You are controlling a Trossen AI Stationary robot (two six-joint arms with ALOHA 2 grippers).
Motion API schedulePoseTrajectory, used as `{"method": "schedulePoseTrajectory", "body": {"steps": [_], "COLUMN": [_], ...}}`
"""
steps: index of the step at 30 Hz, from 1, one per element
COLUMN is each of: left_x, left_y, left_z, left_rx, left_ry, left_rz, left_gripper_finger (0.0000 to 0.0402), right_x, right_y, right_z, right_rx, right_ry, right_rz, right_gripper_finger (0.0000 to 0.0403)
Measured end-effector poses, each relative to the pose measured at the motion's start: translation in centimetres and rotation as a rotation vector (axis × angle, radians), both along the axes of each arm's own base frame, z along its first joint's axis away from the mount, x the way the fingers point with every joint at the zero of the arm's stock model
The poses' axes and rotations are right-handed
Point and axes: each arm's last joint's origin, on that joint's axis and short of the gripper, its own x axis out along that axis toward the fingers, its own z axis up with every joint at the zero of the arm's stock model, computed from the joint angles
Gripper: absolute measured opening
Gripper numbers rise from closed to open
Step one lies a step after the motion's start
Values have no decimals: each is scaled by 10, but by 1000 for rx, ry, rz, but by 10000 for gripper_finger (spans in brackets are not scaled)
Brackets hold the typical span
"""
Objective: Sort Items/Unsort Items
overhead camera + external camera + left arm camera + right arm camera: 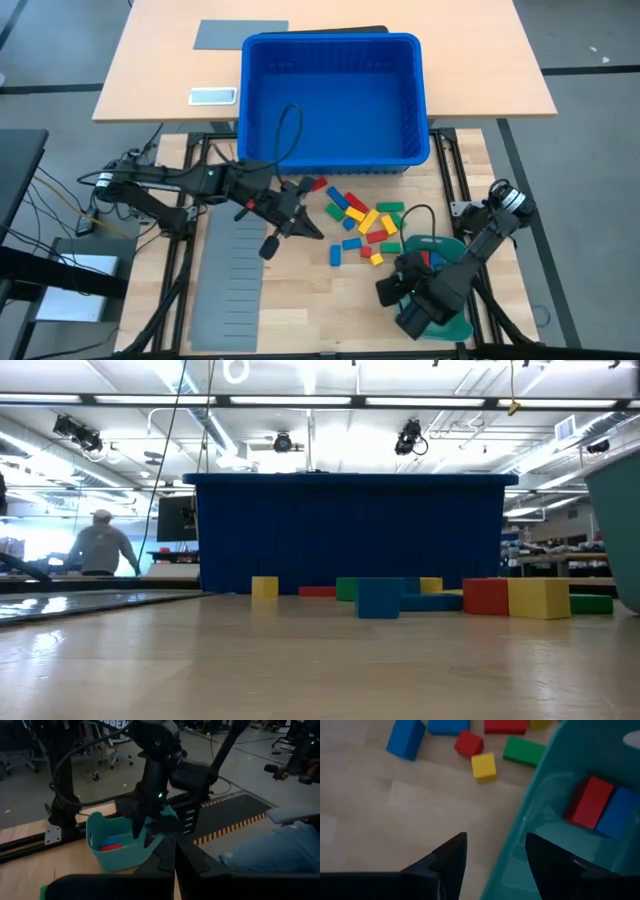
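Note:
Several small red, yellow, green and blue blocks [360, 222] lie loose on the wooden table in front of the blue bin, and show in the low view as a row of blocks [480, 597]. A red block [590, 802] and a blue block [620, 812] lie in the teal tray [555, 820] at the near right. My right gripper [495, 852] is open and points down over the tray's rim [517, 850], one finger inside the rim, one outside. My left gripper [315, 230] hovers shut and holding nothing, left of the pile. My right gripper stands astride the tray's side wall [150, 837] from above, one finger inside the tray and one outside it. Whether either finger touches the wall, I cannot tell. The tray rests flat on the table.
A large blue bin [330, 100] stands at the far middle. A grey slotted sheet [230, 290] lies at the near left. On the desk beyond lie a phone [212, 96] and a grey pad [240, 34]. A person [100, 550] is in the room behind.

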Motion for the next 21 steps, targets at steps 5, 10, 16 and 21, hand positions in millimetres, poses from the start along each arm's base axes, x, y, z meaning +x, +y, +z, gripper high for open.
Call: {"method": "schedulePoseTrajectory", "body": {"steps": [5, 10, 16, 21], "left_x": [-7, -9, -14, -22], "left_y": [-1, -2, -1, 1], "left_z": [0, 0, 4, 10], "left_rx": [4, 8, 7, 5], "left_ry": [36, 48, 32, 16], "left_rz": [-6, -9, 3, 9], "left_gripper_finger": [7, 7, 7, 7], "right_x": [10, 13, 17, 17], "right_y": [-15, -21, -19, -22], "right_z": [-18, -40, -52, -51], "right_rx": [41, 98, 92, 50], "right_ry": [95, 140, 81, 99], "right_rz": [-41, -19, 66, 133], "right_gripper_finger": [204, 172, 48, 9]}}
